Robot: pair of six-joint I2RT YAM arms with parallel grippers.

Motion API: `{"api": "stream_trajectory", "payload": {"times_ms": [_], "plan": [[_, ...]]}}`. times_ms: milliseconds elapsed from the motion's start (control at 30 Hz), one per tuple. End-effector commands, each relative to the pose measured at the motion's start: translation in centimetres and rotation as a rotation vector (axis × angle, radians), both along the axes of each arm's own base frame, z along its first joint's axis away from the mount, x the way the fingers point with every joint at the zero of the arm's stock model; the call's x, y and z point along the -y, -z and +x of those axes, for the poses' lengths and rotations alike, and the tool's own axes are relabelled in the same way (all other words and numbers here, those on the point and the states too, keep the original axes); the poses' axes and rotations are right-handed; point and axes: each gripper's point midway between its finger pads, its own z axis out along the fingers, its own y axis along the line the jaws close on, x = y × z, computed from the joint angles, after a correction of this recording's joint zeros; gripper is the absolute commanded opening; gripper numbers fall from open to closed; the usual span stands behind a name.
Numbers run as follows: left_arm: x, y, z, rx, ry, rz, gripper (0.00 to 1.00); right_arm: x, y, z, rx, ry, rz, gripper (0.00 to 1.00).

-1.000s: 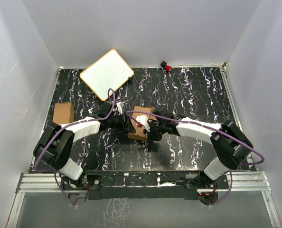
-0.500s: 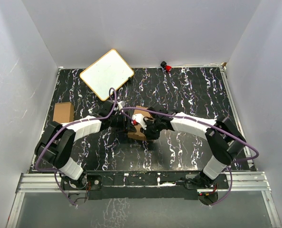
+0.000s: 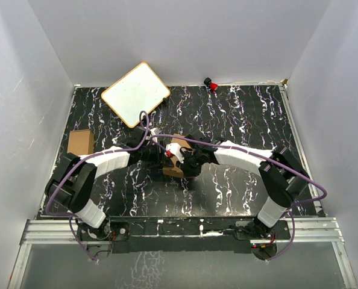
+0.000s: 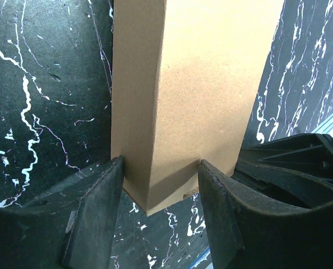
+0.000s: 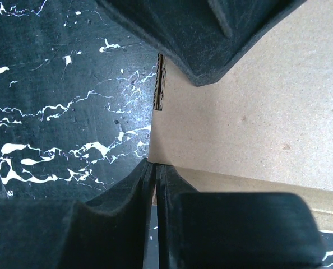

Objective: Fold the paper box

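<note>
The paper box [image 3: 173, 171], folded into a small oblong brown carton, sat near the middle of the black marbled table [image 3: 245, 120], with both arms reaching in to meet over it. The left gripper [image 3: 161, 158] came at it from the left, and its wrist camera showed the two black fingers [image 4: 93, 213] set on either side of one end of the carton [image 4: 194, 84], pressed against its faces so that the cardboard was clamped between them. The right gripper [image 3: 184, 161] came from the opposite side; in its own camera the jaws [image 5: 154, 165] stood closed with only a thin slit between them, right at a corner of the tan panel [image 5: 239, 112]. Whether any cardboard was caught in that slit could not be told. A white board [image 3: 135, 93] with a tan rim lay tilted at the far left corner, a second small brown carton [image 3: 81, 142] lay by the left edge, well apart from the arms, and a small red object [image 3: 213, 85] stood at the far edge.
</note>
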Motion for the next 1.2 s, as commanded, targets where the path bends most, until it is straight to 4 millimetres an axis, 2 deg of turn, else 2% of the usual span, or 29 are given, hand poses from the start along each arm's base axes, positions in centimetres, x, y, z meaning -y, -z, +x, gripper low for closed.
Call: {"api": "stream_trajectory", "payload": {"times_ms": [0, 100, 333, 533, 700, 833, 933, 1033, 1167], "plan": [[0.4, 0.9, -1.3, -0.041, 0.032, 0.035, 0.53, -2.4, -2.3, 1.5, 0.078, -0.031, 0.108, 0.14], [0.2, 0.9, -1.3, -0.038, 0.033, 0.046, 0.53, -1.5, -3.0, 1.6, 0.083, -0.033, 0.127, 0.16], [-0.3, 1.0, -1.1, -0.036, 0.029, 0.057, 0.54, 0.2, -4.7, 1.0, 0.076, -0.077, 0.211, 0.35], [-0.3, 0.7, -0.8, -0.029, 0.027, 0.055, 0.54, 1.5, -6.6, 1.5, 0.049, -0.073, 0.296, 0.38], [-0.2, 0.4, -0.1, 0.004, 0.065, 0.075, 0.55, 5.5, -8.8, 5.1, -0.003, 0.129, 0.448, 0.37], [0.1, 0.5, 0.8, 0.032, 0.132, 0.102, 0.56, 8.8, -10.1, 8.7, 0.071, 0.295, 0.539, 0.42], [0.4, 0.0, 1.8, 0.079, 0.174, 0.109, 0.57, 10.7, -10.2, 11.3, 0.151, 0.396, 0.545, 0.46], [0.3, -1.5, 3.7, 0.176, 0.155, 0.135, 0.6, 10.8, -10.2, 13.0, 0.148, 0.433, 0.546, 0.45], [-1.3, -6.0, 6.0, 0.362, 0.032, 0.175, 0.73, 9.9, -10.6, 15.0, 0.073, 0.434, 0.575, 0.45]]}}
